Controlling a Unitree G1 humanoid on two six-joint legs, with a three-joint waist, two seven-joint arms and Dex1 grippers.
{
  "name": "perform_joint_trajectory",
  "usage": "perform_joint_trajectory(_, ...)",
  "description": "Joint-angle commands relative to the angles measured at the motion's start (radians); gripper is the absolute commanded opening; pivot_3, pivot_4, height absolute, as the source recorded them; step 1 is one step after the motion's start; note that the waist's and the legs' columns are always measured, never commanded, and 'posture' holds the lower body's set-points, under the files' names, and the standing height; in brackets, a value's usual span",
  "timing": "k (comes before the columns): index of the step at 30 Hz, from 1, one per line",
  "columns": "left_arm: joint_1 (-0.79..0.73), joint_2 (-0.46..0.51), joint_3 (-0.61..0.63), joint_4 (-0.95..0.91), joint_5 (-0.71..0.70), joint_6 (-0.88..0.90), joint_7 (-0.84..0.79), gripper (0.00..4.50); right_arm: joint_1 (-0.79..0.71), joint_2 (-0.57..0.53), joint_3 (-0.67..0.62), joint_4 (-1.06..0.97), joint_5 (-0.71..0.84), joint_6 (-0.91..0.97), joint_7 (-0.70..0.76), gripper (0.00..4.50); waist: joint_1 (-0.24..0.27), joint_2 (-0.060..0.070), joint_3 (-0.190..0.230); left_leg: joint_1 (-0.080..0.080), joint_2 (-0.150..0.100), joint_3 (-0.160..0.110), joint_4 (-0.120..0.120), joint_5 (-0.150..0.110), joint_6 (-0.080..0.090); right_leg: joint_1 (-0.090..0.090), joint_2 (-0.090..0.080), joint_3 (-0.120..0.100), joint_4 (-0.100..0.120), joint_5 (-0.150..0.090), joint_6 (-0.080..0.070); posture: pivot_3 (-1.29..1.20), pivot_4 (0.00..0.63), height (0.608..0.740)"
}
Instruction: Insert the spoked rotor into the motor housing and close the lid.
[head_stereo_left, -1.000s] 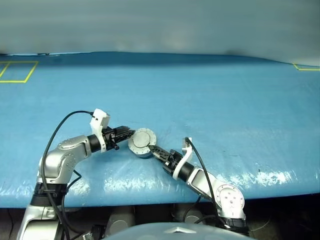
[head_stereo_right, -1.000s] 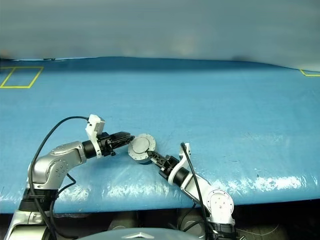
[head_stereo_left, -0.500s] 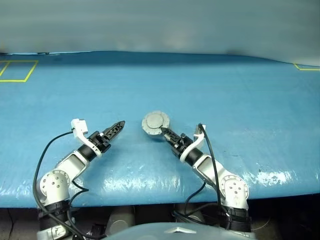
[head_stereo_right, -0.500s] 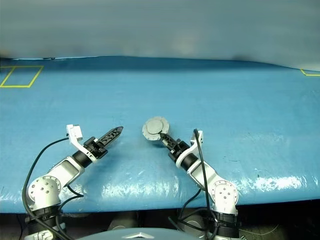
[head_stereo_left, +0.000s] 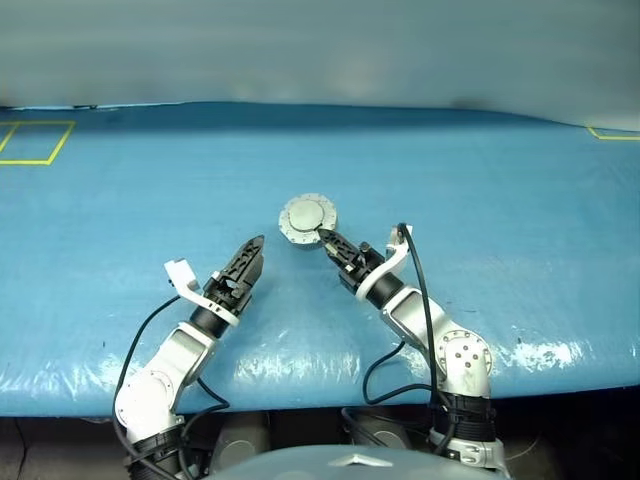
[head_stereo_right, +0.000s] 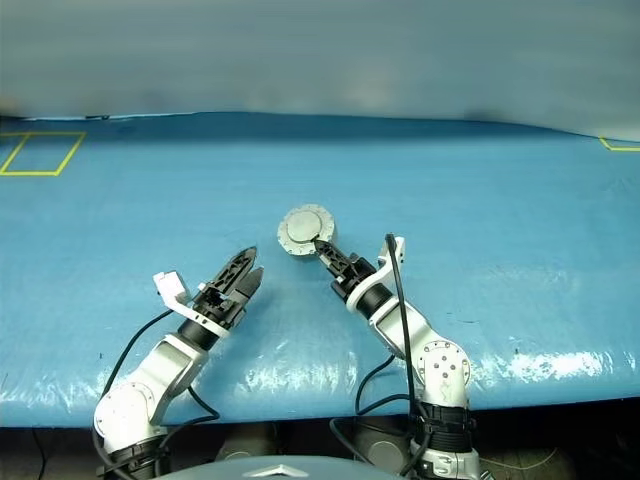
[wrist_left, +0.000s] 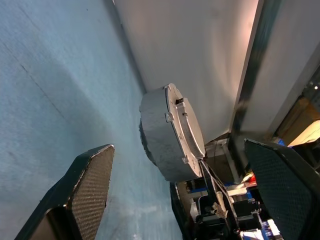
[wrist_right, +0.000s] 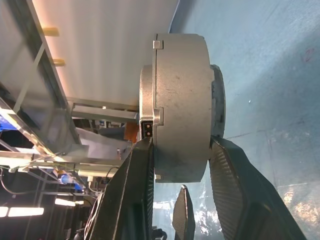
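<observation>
Holding the motor housing (head_stereo_left: 308, 219) by its rim, the right gripper (head_stereo_left: 327, 240) has one finger on the lidded face and the other on the bottom face, its jaws closed part-way on the thickness of the cup. This grip seems meant to carry the closed unit clear of the table (head_stereo_left: 500, 200), since in the right wrist view the housing (wrist_right: 182, 105) hangs with the blue surface some way beyond it. The lid (head_stereo_left: 309, 214) lies shut on the housing, plain side towards the head camera, so the task looks near its end; the rotor cannot be seen and is presumably inside.

The left gripper (head_stereo_left: 247, 268) stands apart from the housing, on its left and nearer the robot, jaws spread wide and empty. It points towards the housing, probably to take hold of it too.

The housing is a short round drum of dull, speckled grey cast metal, with small square lugs around its edge and a raised round centre on the lid. The gripper fingers (wrist_right: 137, 185) are black with a fine woven texture on their pads. The table is covered in a blue, slightly wrinkled sheet that shines near its front edge.
</observation>
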Motion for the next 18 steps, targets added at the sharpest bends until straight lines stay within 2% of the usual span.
perform_joint_trajectory(1,0.019,-0.023,-0.024,-0.004,-0.087,-0.018,0.043,4.50,-0.022,0.047,0.029,-0.074,0.058,-0.015,0.024,1.23,0.001,0.000,0.000,0.000,0.000,0.000,0.000,0.000,0.000,0.000,0.000,0.000,0.000,0.000,0.000,0.00,0.150,0.740)
perform_joint_trajectory(7,0.032,-0.018,-0.068,0.017,-0.136,-0.043,0.078,4.50,0.003,0.053,0.082,-0.107,0.094,-0.004,0.016,1.23,0.002,0.000,0.000,-0.001,0.000,0.000,0.001,0.000,0.000,0.000,0.000,0.000,0.000,0.000,0.000,0.00,0.150,0.740)
perform_joint_trajectory(18,0.017,-0.006,-0.114,0.077,-0.176,-0.071,0.014,4.50,0.085,0.034,0.196,-0.137,0.147,0.016,-0.011,1.23,0.002,0.000,0.000,-0.001,0.000,0.000,0.001,0.000,0.000,0.000,0.000,0.000,-0.001,0.000,0.000,0.00,0.150,0.740)
